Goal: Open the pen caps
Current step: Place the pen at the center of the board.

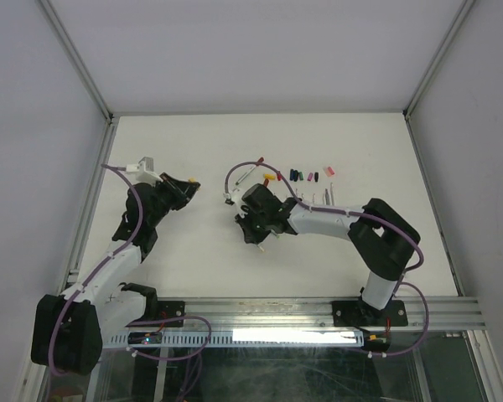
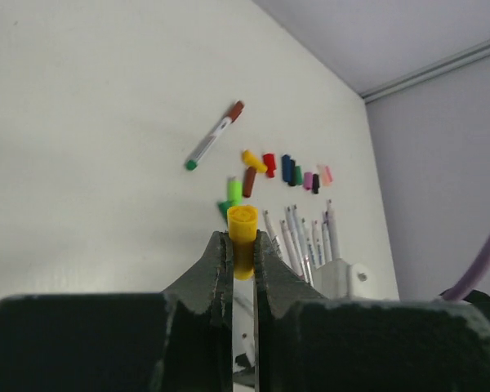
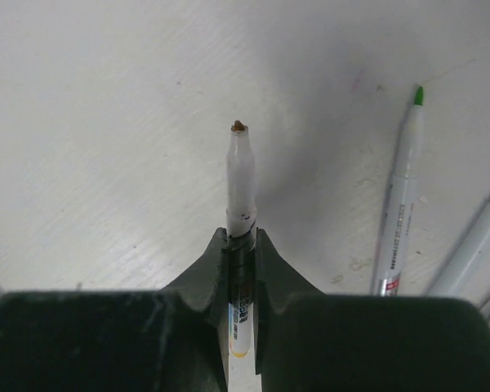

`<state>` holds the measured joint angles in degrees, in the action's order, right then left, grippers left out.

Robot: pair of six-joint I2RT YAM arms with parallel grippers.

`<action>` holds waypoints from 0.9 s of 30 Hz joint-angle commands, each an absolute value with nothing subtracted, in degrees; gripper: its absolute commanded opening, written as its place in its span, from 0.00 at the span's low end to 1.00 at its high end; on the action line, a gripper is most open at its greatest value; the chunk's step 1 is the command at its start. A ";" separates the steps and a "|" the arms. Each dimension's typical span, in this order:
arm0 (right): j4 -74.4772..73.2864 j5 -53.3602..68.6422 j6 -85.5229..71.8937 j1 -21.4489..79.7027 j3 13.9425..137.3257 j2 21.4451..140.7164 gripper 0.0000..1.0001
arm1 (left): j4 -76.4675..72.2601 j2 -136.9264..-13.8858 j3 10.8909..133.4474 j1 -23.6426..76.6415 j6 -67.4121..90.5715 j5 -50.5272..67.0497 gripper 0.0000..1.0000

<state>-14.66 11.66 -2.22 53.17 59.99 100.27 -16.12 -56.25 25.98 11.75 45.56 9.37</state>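
Left wrist: our left gripper [image 2: 243,239] pinches yellow cap [image 2: 243,219], right gripper [image 3: 241,239] (in right wrist view) pinches bared pen [image 3: 240,175]; far pen [image 2: 215,139] seems capped

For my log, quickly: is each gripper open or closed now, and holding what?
Left gripper: closed on a yellow cap.
Right gripper: closed on an uncapped pen.

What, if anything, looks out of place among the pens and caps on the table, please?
One slim white pen, brown at one end and green at the other, lies alone, slanted, apart from the row of pens.
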 commanded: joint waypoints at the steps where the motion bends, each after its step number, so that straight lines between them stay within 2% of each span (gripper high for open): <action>1: -14.50 0.45 -3.15 53.79 63.01 100.44 0.07 | -11.43 -55.37 24.37 11.37 46.72 7.51 0.00; 8: -16.11 -1.79 -2.75 53.79 64.23 103.41 0.11 | -10.83 -56.91 23.90 11.43 47.99 7.68 0.00; 10: -16.12 -2.11 -2.64 53.79 64.36 103.59 0.17 | -10.54 -57.12 23.83 11.40 47.91 7.69 0.00; 16: -16.63 -1.66 -2.20 53.48 64.73 103.53 0.20 | -10.45 -57.11 23.30 11.37 48.14 8.26 0.00; 18: -16.73 -1.28 -2.20 53.15 64.86 103.45 0.25 | -10.78 -57.28 23.27 11.42 48.32 8.74 0.00; 27: -17.33 0.65 -1.54 52.34 65.39 102.49 0.26 | -13.78 -59.49 22.41 11.47 49.99 12.40 0.00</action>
